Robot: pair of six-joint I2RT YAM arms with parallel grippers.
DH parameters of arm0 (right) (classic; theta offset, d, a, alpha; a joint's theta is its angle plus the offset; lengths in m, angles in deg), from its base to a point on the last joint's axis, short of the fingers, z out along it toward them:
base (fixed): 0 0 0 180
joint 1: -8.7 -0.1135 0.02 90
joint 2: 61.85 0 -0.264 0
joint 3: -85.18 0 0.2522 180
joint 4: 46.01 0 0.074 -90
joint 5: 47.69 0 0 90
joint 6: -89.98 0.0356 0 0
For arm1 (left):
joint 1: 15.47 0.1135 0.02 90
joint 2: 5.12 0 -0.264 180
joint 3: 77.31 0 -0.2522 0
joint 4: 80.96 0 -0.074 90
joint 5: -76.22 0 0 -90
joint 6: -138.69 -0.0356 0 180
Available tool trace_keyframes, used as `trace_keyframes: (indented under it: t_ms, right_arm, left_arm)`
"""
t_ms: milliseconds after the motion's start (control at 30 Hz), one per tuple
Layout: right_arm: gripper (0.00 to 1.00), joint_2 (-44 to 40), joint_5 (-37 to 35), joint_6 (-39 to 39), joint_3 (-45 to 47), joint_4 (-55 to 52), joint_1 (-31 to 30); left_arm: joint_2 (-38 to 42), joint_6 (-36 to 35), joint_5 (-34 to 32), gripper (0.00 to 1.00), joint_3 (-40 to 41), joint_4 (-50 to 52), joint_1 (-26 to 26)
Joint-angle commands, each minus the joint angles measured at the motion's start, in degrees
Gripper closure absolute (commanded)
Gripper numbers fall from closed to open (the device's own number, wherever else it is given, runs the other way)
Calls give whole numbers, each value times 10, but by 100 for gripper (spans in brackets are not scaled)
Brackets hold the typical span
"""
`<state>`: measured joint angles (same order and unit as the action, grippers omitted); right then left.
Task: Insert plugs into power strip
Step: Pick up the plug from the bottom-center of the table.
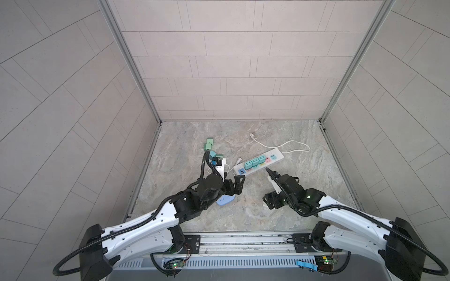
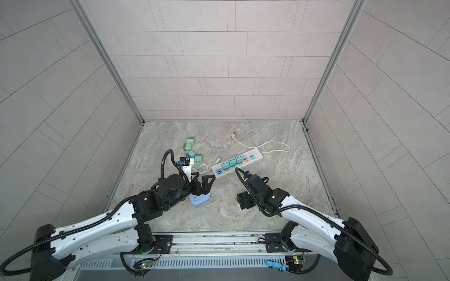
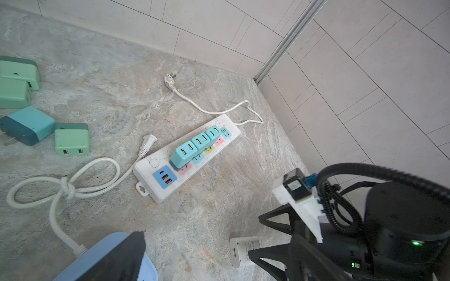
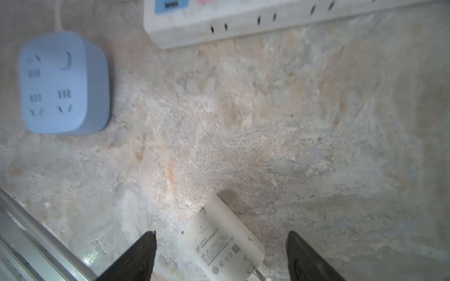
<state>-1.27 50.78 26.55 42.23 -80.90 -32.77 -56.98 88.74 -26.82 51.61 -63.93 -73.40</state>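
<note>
Flat white rectangular charger block [image 4: 224, 243] lies label-up on the marble tabletop [image 4: 316, 121], near the long white power strip [image 4: 243, 26]. The right gripper [image 4: 220, 234] is spread wide either side of it, not touching. It looks light, rigid and slick, so I'd pinch the long side edges, clear of the prongs. The left gripper [image 1: 234, 182] gapes empty.

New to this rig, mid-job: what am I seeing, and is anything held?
Two robot arms, each ending in a two-fingered tool. Two pictures look down from overhead; two come from wrist cameras. On the marble table: a white power strip with three teal plugs inserted, four loose plugs, a blue socket cube, a white charger. The left tool hangs open near the cube; the right tool stands open astride the charger without gripping. Nothing is held.
</note>
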Motion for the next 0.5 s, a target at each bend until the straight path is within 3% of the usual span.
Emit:
trace_keyframes:
  t_ms: [0, 200, 467]
  right_arm:
    - [14, 50, 37, -14, -21, 0, -2]
    - [14, 114, 88, -29, -39, 3, -7]
    - [21, 119, 57, -15, -53, -45, -63]
  left_arm:
    - [3, 5, -2, 0, 1, -8, -1]
    - [1, 4, 4, 0, 4, -12, -1]
    - [4, 3, 5, 0, 9, -16, -1]
